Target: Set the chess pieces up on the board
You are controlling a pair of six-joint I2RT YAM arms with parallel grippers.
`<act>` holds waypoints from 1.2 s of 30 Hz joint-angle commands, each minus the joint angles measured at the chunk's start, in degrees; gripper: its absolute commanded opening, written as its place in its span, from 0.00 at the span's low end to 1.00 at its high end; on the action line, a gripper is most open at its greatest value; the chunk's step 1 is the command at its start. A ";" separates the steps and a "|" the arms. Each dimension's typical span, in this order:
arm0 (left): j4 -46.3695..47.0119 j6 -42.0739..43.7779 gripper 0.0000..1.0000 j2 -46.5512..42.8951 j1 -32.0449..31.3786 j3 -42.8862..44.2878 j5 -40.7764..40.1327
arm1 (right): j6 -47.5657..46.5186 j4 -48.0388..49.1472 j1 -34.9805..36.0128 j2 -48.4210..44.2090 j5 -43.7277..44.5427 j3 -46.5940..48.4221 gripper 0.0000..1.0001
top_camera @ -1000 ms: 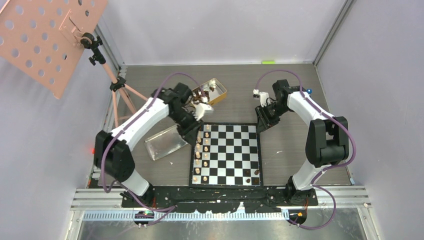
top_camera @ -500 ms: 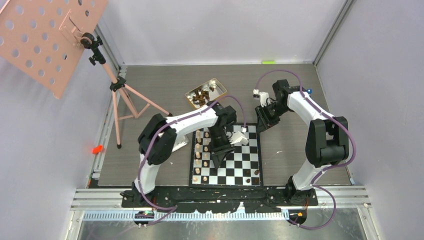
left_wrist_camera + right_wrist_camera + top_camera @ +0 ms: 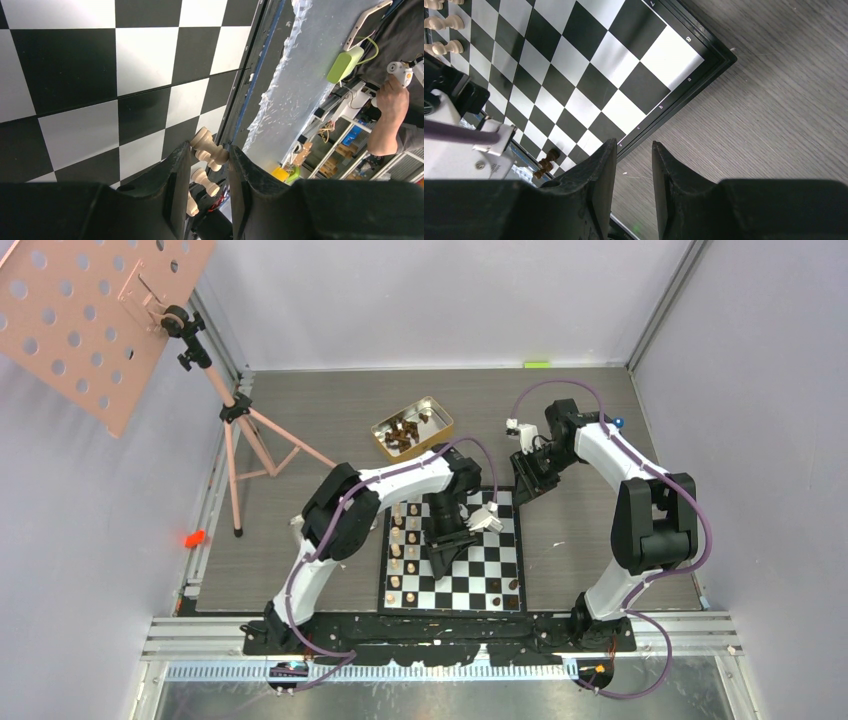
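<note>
Grey table (image 3: 300,440) carries the board (image 3: 495,550) with pale chess pieces (image 3: 397,540) ranked, dark mostly in the tin (image 3: 442,410); right gripper (image 3: 634,145) gapes empty, left gripper (image 3: 209,150) holds a pale piece.

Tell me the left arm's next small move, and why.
Probably open the left gripper to release its pale chessman onto the board. It hangs over the black-and-silver checked chessboard near its edge, jaws narrowly apart, with pale wooden chessmen showing in the gap; one is pinched and the others stand beyond.
</note>
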 commanded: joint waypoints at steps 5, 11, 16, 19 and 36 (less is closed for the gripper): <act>-4.43 -0.81 0.35 3.67 -0.07 3.57 -1.46 | -1.16 -0.74 -0.02 -0.94 -0.58 1.96 0.38; -6.01 -1.08 0.38 5.60 -0.07 5.61 -1.92 | -1.16 -0.66 -0.02 -1.01 -0.59 1.93 0.38; -6.38 -1.21 0.48 6.00 -0.07 6.29 -2.74 | -1.29 -0.79 -0.02 -0.88 -0.74 1.97 0.38; -6.58 -1.30 0.50 5.97 -0.07 7.06 -3.20 | -1.34 -0.84 -0.02 -0.86 -0.77 1.90 0.38; 1.82 -7.25 0.52 -3.83 -3.71 1.16 -12.78 | -1.34 -1.07 -0.02 -0.57 -0.79 2.02 0.38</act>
